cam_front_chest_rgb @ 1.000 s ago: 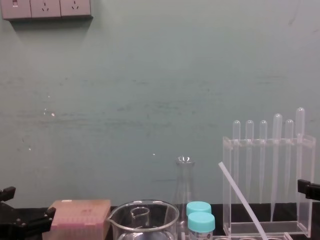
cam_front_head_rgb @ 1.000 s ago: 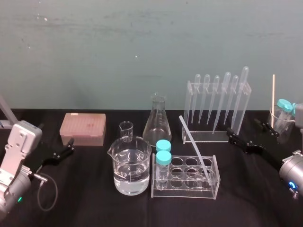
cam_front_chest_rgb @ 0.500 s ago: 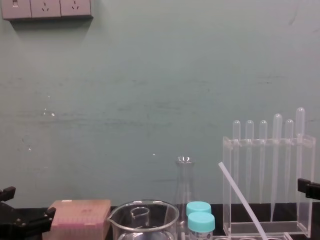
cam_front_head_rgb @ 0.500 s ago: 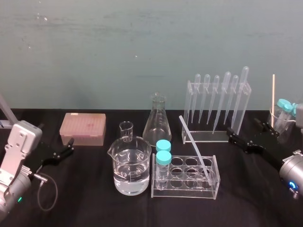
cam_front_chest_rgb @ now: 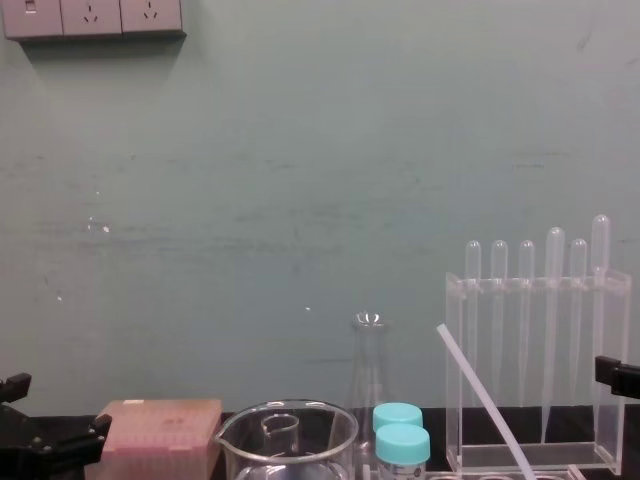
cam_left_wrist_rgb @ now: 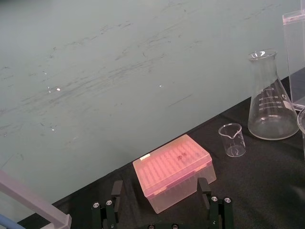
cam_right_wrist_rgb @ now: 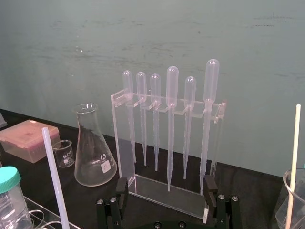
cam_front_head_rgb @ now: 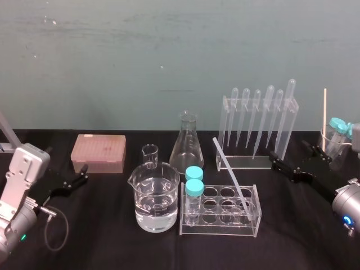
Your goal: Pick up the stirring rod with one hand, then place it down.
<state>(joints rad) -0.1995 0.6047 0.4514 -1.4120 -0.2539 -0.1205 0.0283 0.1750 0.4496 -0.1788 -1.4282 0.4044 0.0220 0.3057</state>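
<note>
Head view puts our right gripper (cam_front_head_rgb: pixel 288 154), jaws spread, at the frame's right, nearer than the left gripper (cam_front_head_rgb: pixel 84 173) to the stirring rod (cam_front_head_rgb: pixel 230 175) leaning up-left from the tube rack (cam_front_head_rgb: pixel 216 228) at lower centre.

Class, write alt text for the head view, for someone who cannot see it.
The stirring rod leans in the tube rack at centre, touched by nothing. The left gripper and right gripper sit at either side, jaws open and empty.
</note>
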